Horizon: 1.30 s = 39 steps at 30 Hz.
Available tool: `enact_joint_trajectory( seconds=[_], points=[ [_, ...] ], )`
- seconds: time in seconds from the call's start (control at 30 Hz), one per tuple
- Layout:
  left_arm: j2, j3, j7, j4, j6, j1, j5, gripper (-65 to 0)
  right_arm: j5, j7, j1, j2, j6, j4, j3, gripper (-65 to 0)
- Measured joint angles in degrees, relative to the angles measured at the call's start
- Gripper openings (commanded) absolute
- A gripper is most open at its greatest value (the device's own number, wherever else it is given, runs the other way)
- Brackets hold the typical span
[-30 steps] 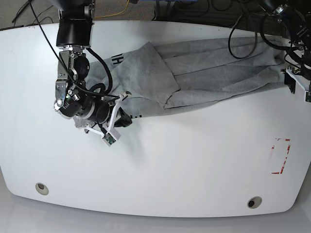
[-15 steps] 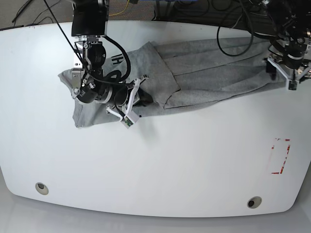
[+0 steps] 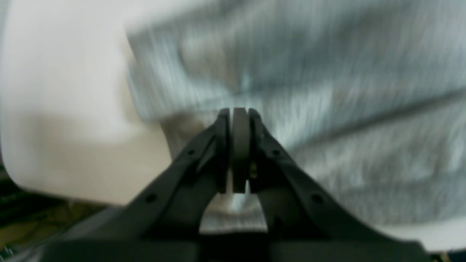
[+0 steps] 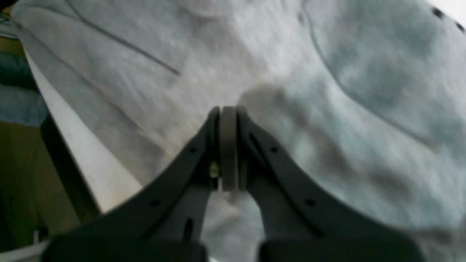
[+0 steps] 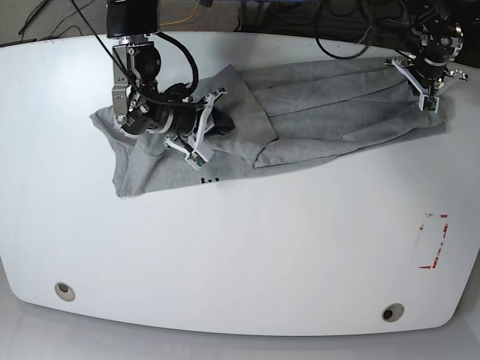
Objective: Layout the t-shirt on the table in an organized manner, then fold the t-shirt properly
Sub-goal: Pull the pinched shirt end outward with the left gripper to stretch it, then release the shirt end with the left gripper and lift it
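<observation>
The grey t-shirt point(image 5: 337, 112) lies stretched sideways across the far half of the white table point(image 5: 262, 247), with a flap folded over near its middle and a bit of black lettering point(image 5: 210, 180) at its near edge. My right gripper point(image 5: 223, 124) is shut and hovers low over the shirt's left part; the right wrist view shows its closed tips point(image 4: 227, 109) above crumpled grey cloth point(image 4: 327, 109). My left gripper point(image 5: 429, 101) is shut at the shirt's right end; its tips point(image 3: 240, 111) meet the cloth's edge point(image 3: 327, 91). Whether fabric is pinched there is lost in blur.
A red rectangular outline point(image 5: 433, 241) marks the table at the right. Two round holes point(image 5: 64, 290) point(image 5: 392, 312) sit near the front edge. Cables hang behind the far edge. Bare white tabletop point(image 3: 65, 91) shows right of the left gripper's tips.
The right arm swung from the shirt's near left edge up and right onto the shirt, staying shut. The left gripper moved inward over the shirt's right end and closed.
</observation>
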Motion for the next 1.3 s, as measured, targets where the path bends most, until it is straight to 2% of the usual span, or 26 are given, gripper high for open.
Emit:
enact_joint_trajectory(
  seconds=[0.1, 0.2, 0.33, 0.6, 0.77, 1.07, 1.3],
  points=[
    [-0.17, 0.15, -0.44, -2.05, -0.02, -0.50, -0.20, -65.0, -0.31, 1.22, 0.17, 1.07, -0.07, -2.75, 0.33, -65.0],
    [-0.63, 0.22, -1.81, -4.35, 0.24, -0.61, -1.05, -65.0, 0.52, 5.05, 0.15, 2.34, 0.04, -6.38, 0.33, -65.0],
    [-3.28, 2.89, -2.43, -6.03, 0.35, -0.50, -1.46, -65.0, 2.03, 10.12, 0.35, 4.31, 0.68, -9.88, -0.04, -65.0],
    [-7.23, 9.42, -4.63, -9.25, 1.60, -1.62, -1.97, -65.0, 4.44, 15.54, 1.66, 7.72, 1.57, -15.37, 0.04, -65.0],
    [-9.92, 12.81, -4.55, -12.17, 1.25, -5.18, -2.27, -65.0, 4.48, 18.05, 1.29, 10.12, 1.57, -15.50, 0.04, -65.0],
    [-9.97, 15.58, -5.27, -16.24, 0.85, -11.72, 2.10, -65.0, 4.74, 18.23, 1.25, 13.46, 1.57, -15.47, 0.26, -65.0],
    [-9.51, 16.00, -3.21, -14.10, 0.33, -11.93, 2.97, -64.7, 4.79, 18.45, -0.33, 13.18, 1.62, -15.43, 4.13, -65.0]
  ],
)
